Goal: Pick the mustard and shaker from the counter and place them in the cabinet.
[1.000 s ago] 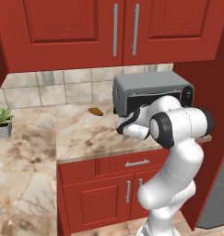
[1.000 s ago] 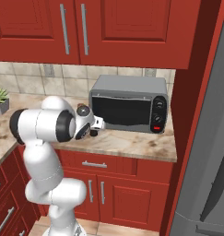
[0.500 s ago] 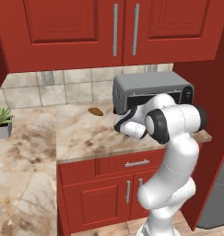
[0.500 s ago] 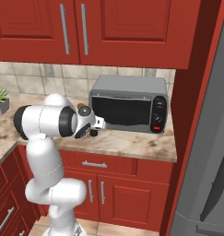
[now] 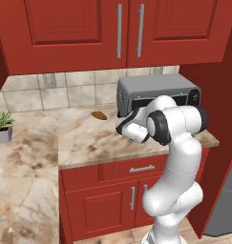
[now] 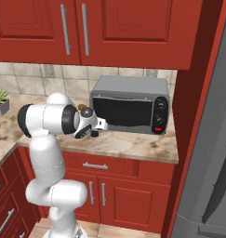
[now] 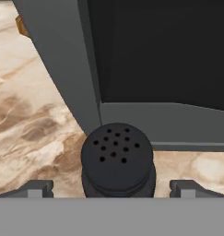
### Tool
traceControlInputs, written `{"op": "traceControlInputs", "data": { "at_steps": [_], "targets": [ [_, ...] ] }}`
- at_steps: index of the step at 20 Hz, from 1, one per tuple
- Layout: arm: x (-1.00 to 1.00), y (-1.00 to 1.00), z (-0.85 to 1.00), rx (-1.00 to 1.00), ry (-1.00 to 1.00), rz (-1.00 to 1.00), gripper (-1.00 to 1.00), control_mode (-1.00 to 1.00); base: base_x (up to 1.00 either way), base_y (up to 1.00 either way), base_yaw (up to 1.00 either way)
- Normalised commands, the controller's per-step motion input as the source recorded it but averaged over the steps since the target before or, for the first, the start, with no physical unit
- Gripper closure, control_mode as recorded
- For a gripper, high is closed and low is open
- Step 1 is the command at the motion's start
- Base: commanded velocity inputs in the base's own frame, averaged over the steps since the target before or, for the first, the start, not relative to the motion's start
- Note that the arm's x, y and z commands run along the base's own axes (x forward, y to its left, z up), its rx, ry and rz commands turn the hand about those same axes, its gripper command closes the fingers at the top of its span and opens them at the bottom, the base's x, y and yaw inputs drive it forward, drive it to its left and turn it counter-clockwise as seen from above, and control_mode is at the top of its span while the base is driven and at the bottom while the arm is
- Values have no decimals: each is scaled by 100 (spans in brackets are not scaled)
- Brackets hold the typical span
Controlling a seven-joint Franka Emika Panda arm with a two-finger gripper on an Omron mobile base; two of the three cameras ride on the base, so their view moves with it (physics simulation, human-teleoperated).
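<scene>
The shaker (image 7: 117, 159), small and black with a holed round top, stands on the marbled counter (image 7: 26, 124) against the front corner of a grey toaster oven (image 7: 155, 69). My gripper (image 7: 112, 189) is open and points at it, with one fingertip on each side of the shaker and clear gaps between. From the base, the gripper (image 5: 123, 127) hangs low over the counter (image 5: 79, 143) at the oven's left front corner; it is also in the right base view, gripper (image 6: 95, 132). The mustard is out of view.
The toaster oven (image 5: 158, 93) fills the counter's right end, beside a tall red side panel (image 5: 217, 95). A small brown lump (image 5: 99, 115) lies near the tiled wall. A potted plant (image 5: 2, 125) stands far left. Shut red upper doors (image 5: 89, 28) hang overhead.
The arm has shifted slightly, bringing the hand a little lower and further left at the oven's front corner. The jaws have stayed open.
</scene>
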Motion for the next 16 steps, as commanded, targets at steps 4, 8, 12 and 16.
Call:
{"op": "traceControlInputs", "data": {
  "at_steps": [4,8,12,16],
  "targets": [
    [19,0,-13,0,0,0,-100,-100,0,0,0],
    [17,0,-14,0,0,0,-100,-100,0,0,0],
    [17,0,-16,0,0,0,100,-100,0,0,0],
    [6,0,-17,0,0,0,100,-100,0,0,0]
  ]
}}
